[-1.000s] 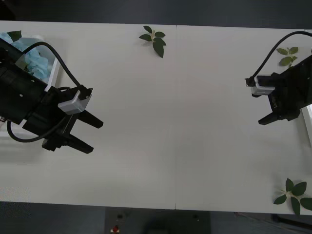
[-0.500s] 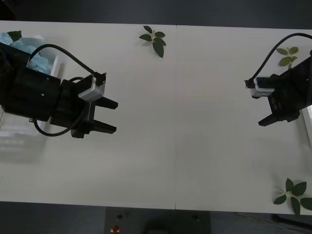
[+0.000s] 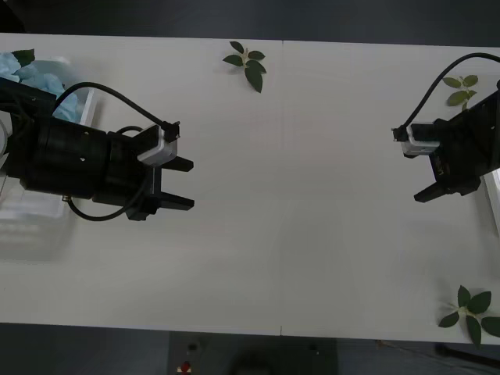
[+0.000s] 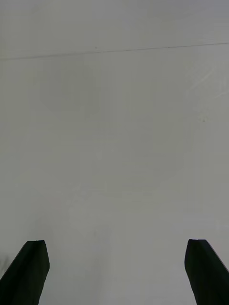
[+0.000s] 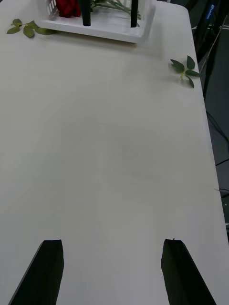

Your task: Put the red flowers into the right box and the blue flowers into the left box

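the left gripper [image 3: 181,184] hangs over the left part of the white table [image 3: 312,219], its two black fingers spread apart with nothing between them and pointing toward the middle of the table. behind its arm, at the far left edge of the table, sits the left box [image 3: 31,223], a white ribbed tray, with the blue flowers [image 3: 43,74] lying in its far end as a pale blue cluster partly hidden by the arm.

the right gripper [image 3: 434,190] is over the right side of the table, just beside the right box [image 3: 492,187], which in the front view is a thin white rim at the frame's edge. its black fingers [image 4: 28,269] stand wide apart in the right wrist view, released, with bare table between them.

in the left wrist view the left gripper's fingers [image 5: 47,269] are likewise parted over bare table, and across the table the right box [image 5: 119,31] holds the red flowers [image 5: 69,7], a deep red head with green stems lying beside it inside the rim. the right gripper's two dark fingers stand in front of that box.

loose green leaf sprigs [image 3: 246,64] lie on the table: one at the far middle edge, one near the far right corner, one at the near right corner.
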You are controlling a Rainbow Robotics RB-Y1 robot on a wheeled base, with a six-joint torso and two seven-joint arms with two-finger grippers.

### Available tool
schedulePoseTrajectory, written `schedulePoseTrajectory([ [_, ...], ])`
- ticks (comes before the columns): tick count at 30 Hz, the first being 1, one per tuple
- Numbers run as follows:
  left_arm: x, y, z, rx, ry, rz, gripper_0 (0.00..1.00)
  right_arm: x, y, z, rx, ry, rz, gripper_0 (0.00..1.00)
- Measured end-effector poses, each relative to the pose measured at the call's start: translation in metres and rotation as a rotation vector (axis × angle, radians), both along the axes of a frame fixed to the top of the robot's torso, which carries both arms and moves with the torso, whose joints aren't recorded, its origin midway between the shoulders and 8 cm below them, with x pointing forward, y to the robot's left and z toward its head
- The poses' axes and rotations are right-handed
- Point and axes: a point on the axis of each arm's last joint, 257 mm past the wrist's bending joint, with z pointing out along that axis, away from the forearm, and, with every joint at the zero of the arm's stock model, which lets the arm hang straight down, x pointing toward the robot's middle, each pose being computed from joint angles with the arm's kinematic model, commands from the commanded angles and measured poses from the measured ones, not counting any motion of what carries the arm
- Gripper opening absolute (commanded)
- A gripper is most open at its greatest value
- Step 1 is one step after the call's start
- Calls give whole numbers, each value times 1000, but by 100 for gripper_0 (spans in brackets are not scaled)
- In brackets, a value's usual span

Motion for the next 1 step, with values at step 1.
schedulePoseTrajectory([
  [1, 0, 0, 0, 0, 0, 0, 59, 0, 0, 0, 0, 0, 0, 83],
])
